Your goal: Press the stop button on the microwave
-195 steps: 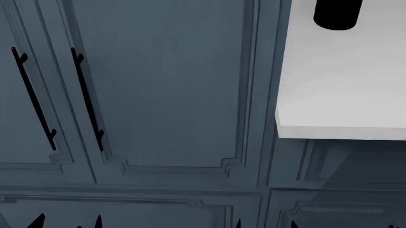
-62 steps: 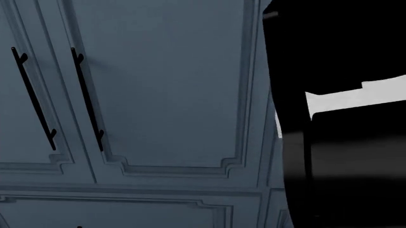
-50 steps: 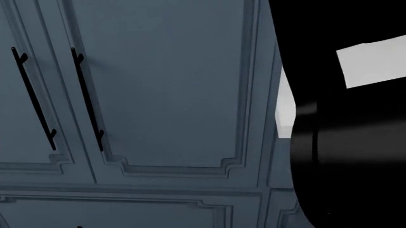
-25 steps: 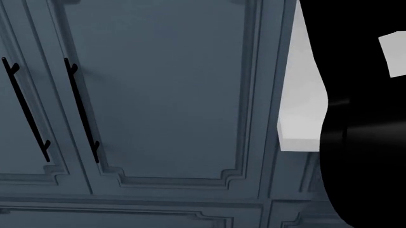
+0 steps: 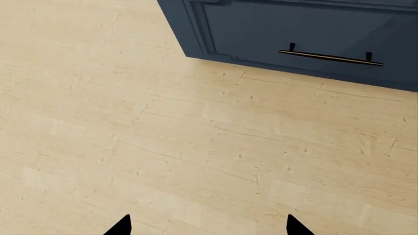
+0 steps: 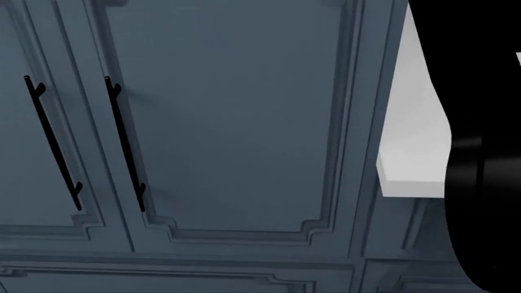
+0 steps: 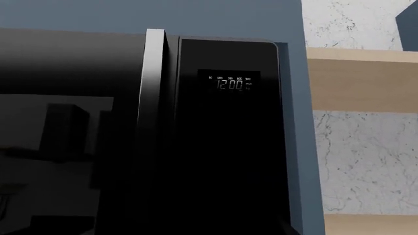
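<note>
Two black tips of the left pincer (image 5: 207, 226) stand spread above the floor (image 5: 163, 147), near a cabinet (image 5: 307, 34). The right wrist view faces the microwave (image 7: 137, 137); its dark panel (image 7: 228, 147) shows a lit display (image 7: 230, 84). The right pincer's state cannot be told.
</note>
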`<state>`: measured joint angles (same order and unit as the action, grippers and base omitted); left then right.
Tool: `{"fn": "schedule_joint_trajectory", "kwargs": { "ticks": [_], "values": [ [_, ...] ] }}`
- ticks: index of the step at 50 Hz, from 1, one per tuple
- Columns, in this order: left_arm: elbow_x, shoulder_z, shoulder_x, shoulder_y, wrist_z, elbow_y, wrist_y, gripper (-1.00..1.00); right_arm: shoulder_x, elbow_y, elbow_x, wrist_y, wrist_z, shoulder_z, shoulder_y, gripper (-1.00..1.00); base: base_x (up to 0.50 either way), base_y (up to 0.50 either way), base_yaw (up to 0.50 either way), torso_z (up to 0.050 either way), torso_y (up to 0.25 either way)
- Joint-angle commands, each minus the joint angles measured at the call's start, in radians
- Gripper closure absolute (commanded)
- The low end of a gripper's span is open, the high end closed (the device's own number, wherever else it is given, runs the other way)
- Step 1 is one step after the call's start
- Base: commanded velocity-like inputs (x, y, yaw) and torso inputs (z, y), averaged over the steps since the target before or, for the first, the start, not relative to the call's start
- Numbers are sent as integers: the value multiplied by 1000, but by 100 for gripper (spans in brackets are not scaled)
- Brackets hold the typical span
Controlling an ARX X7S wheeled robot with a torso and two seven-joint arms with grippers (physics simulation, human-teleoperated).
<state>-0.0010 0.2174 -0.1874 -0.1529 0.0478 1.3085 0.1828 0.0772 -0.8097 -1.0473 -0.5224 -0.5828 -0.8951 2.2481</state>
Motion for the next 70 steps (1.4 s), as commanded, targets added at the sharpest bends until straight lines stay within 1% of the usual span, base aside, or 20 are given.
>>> {"fn": "schedule_joint_trajectory", "kwargs": {
  "ticks": [1, 5, 11, 16, 19, 27, 37, 42, 54, 58, 62, 64, 65, 70],
  "values": [
    [0, 0, 0, 0, 0, 0, 0, -100, 9, -6, 21, 7, -14, -14, -2, -100, 0, 0, 0, 0, 0],
    [0, 0, 0, 0, 0, 0, 0, -100, 11, -8, 48, 22, 14, -41, -12, -100, 0, 0, 0, 0, 0],
    [0, 0, 0, 0, 0, 0, 0, -100, 0, -71, 65, 58, 25, -40, -19, -100, 445, 0, 0, 0, 0],
    [0, 0, 0, 0, 0, 0, 0, -100, 0, -59, 70, 60, 26, -45, -17, -100, 0, 0, 0, 0, 0],
    [0, 0, 0, 0, 0, 0, 0, -100, 1, -89, 79, 66, 26, -44, -4, -100, 0, 0, 0, 0, 0],
    [0, 0, 0, 0, 0, 0, 0, -100, 11, -46, 97, 53, 6, -66, -17, -100, 376, 0, 0, 0, 0],
    [0, 0, 0, 0, 0, 0, 0, -100, 15, -30, 87, 55, 14, -56, -18, -100, 0, 0, 0, 0, 0],
    [0, 0, 0, 0, 0, 0, 0, -100, 21, -10, 92, 69, 13, -56, -29, -100, 359, -20, 0, 0, 0],
    [0, 0, 0, 0, 0, 0, 0, -100, 21, 14, 76, 44, -1, -46, -27, -100, 0, 0, 0, 0, 0],
    [0, 0, 0, 0, 0, 0, 0, -100, 35, 49, 57, 6, -34, -38, -27, -100, 0, 0, 0, 0, 0],
    [0, 0, 0, 0, 0, 0, 0, -100, 72, 153, 13, -104, -148, -27, -34, -100, 0, 0, 0, 0, 0],
    [0, 0, 0, 0, 0, 0, 0, -100, 85, 190, -9, -136, -177, -17, -34, -100, 0, 0, 0, 0, 0],
    [0, 0, 0, 0, 0, 0, 0, -100, 119, 300, -78, -220, -260, 8, -50, -100, 0, 0, 0, 0, 0],
    [0, 0, 0, 0, 0, 0, 0, -100, 142, 361, -97, -250, -290, 11, -62, -100, 0, 0, 0, 0, 0]
  ]
}}
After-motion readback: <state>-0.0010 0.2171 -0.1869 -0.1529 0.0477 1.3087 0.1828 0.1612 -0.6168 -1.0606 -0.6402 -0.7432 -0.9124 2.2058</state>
